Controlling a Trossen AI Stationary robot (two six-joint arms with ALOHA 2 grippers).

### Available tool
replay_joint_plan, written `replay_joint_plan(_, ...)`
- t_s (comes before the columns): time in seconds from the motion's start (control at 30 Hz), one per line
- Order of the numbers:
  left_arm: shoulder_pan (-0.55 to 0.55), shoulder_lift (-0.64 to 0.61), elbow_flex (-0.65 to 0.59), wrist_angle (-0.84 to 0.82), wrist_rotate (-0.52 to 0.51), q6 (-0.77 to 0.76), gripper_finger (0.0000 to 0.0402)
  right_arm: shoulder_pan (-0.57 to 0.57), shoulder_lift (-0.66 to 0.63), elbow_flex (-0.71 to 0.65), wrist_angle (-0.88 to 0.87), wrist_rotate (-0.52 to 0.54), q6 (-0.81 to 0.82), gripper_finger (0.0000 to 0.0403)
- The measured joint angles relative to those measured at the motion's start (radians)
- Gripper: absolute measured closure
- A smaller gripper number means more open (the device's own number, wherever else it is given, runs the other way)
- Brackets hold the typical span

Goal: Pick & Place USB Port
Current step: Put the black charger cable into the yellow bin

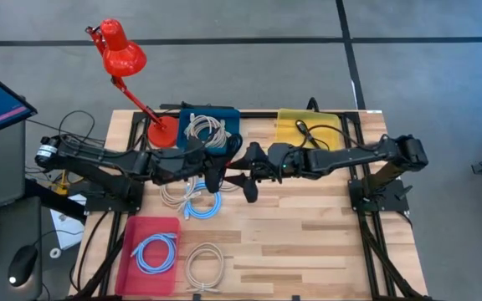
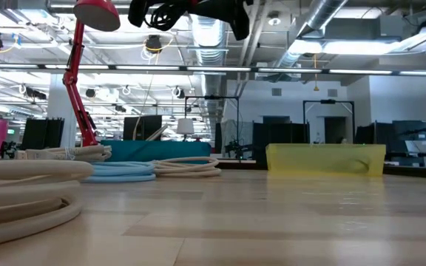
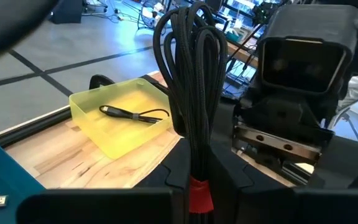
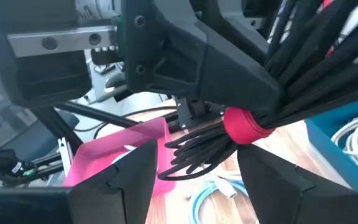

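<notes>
A black cable bundle, bound by a red band, is held high over the table's middle by my left gripper, which is shut on it. My right gripper faces it from the right, open. In the right wrist view the bundle's looped end lies between the right fingers, and no touch shows. A yellow bin at the far right edge holds another black cable. In the low view both grippers show far above the table top. My left gripper pinches the black cable bundle between its two fingers just beside the red band, coming level from the table's left. The bundle is lifted clear of the table, and its loops stick out past the fingertips toward the right gripper.
A blue bin with a white cable and a red desk lamp stand at the far edge. White and blue cable coils lie under the grippers. A pink bin with a blue coil and a white coil sit near the front edge.
</notes>
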Motion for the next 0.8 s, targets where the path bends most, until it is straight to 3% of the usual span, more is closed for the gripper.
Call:
replay_joint_plan(0.53,-0.001,0.002,0.000,0.023,0.031,-0.007,0.0371,-0.041,-0.001,0.002,0.034,0.003,0.016,0.0211)
replay_joint_plan(0.63,0.000,0.002,0.000,0.023,0.025,-0.007,0.0371,-0.043,-0.001,0.002,0.028,0.002,0.016,0.0250)
replay_joint_plan(0.8,-0.001,0.001,0.000,0.025,0.027,-0.005,0.0371,-0.043,-0.003,0.002,0.024,0.000,0.015,0.0360)
